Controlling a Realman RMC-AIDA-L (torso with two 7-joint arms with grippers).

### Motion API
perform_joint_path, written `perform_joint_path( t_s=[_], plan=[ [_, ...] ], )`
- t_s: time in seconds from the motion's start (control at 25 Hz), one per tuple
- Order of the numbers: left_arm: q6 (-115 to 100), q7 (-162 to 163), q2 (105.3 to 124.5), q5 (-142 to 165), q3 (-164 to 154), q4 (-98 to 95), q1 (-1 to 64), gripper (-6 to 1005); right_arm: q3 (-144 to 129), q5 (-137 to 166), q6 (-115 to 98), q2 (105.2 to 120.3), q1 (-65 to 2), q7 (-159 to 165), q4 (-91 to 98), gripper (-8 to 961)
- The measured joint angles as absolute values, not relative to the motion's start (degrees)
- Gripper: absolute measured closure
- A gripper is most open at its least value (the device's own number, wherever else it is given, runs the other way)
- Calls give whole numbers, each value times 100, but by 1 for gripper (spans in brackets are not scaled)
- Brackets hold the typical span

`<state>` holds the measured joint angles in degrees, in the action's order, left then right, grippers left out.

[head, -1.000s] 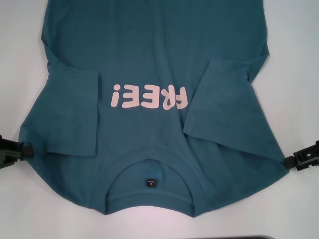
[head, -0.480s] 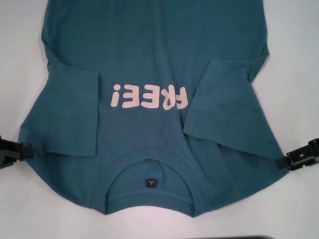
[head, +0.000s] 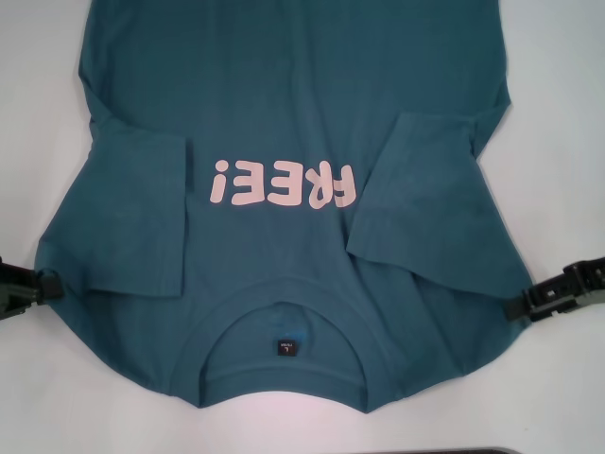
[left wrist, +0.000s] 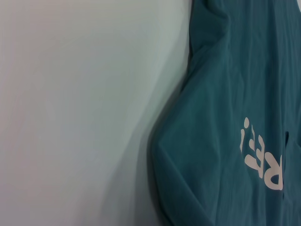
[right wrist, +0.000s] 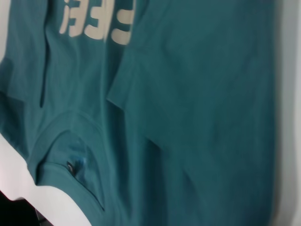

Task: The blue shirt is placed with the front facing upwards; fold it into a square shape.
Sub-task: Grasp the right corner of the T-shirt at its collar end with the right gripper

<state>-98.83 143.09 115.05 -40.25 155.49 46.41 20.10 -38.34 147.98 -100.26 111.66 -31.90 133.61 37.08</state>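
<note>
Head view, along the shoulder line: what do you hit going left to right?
Left gripper → folded-in left sleeve → collar with neck label → folded-in right sleeve → right gripper. All of the cloth is one blue shirt on the white table.

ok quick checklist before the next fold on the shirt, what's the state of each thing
1. Shirt front up, print showing: ok.
2. Both sleeves folded in over the body: ok.
3. Left gripper at the shirt's left edge: ok; grip cannot tell.
4. Right gripper at the right edge: ok; grip cannot tell.
5. Collar flat, label visible: ok.
6. Far hem lying flat: cannot tell, out of view.
</note>
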Motion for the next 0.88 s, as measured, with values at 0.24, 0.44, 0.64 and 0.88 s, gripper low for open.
perform_joint_path(
  t_s=[0.24,0.44,0.64,0.88],
  plan=[
    [-9879,14307,11505,-4025,15548,4641,2012,966,-3722,14691,-10021,11193,-3257,13331,3755,319],
    [-9878,14305,11505,-4025,15548,4641,2000,966,-3702,14745,-10025,11111,-3239,13385,3767,319],
    [-9878,14303,11505,-4025,15548,4641,2006,965,-3740,15026,-9963,11067,-3232,13509,3770,319],
    [-9879,14300,11505,-4025,15548,4641,2009,965,-3777,15097,-9953,11119,-3265,13518,3773,319]
  ],
)
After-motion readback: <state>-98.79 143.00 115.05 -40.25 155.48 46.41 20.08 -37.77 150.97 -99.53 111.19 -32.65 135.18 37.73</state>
